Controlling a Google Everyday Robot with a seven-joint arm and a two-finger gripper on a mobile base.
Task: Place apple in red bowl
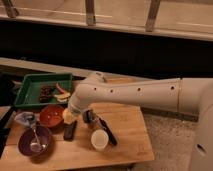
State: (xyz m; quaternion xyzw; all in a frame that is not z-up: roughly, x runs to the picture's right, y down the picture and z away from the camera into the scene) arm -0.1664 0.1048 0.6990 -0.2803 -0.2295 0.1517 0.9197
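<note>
My gripper (68, 116), small and yellowish, sits at the tip of my arm. The gripper is shut, up near the right rim of the red bowl (50, 116). The red bowl is round, shallow and orange-red, and stands on the wooden table (125, 145) in front of the green tray. The gripper is well above table level, beside the bowl and not inside it. My white arm (130, 95) reaches in from the right and hides the table behind it.
A green rectangular tray (30, 87) with food pieces stands at the back left. A purple bowl (35, 142) with a spoon is at the front left. A white cup (99, 139) and dark utensils (70, 131) (108, 133) lie near the gripper.
</note>
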